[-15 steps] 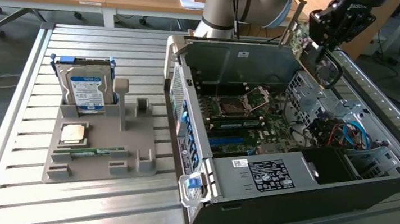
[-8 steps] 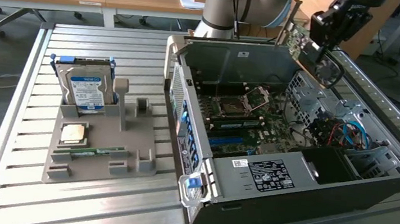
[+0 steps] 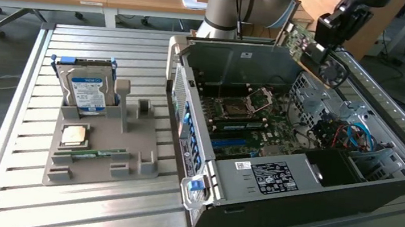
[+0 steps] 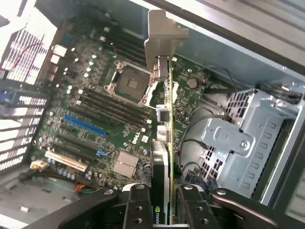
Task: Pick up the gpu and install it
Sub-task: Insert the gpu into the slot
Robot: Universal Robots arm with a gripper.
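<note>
gpu [image 4: 162, 162] hangs edge-on, clamped between the two fingers [image 4: 138, 210], above the motherboard [image 4: 71, 95].

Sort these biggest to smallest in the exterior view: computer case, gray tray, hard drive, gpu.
1. computer case
2. gray tray
3. hard drive and gpu look alike; the gpu is partly hidden, so no ranking.

**Green boards, black case, silver table**

We see the gpu [image 3: 306, 44] as a green board with a black fan and a silvery bracket. The gripper [image 4: 164, 207] is black. The motherboard [image 4: 95, 109] is green too, with one bright blue slot [image 4: 83, 125]. The case [image 3: 290, 215] is black outside and bare grey inside. The drive [image 3: 86, 92] has a blue-and-white label, its holder [image 3: 107, 143] is beige-grey, and the table [image 3: 39, 204] is ribbed silver.
</note>
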